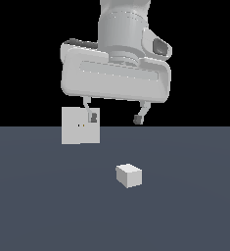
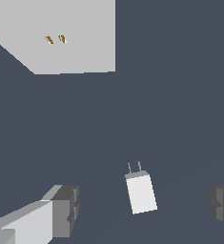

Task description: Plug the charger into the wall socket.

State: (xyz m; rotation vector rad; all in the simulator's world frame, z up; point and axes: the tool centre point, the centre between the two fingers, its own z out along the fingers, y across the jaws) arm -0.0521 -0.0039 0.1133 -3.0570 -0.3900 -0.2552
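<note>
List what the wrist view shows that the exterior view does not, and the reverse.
Only the wrist view shows the two prongs sticking out of the charger, pointing toward the wall socket. Only the exterior view shows the arm's wrist and hand body hanging above the floor, and the socket standing upright. Both show the charger lying free on the dark floor, apart from the socket, and the gripper with its fingers spread wide, holding nothing.
</note>
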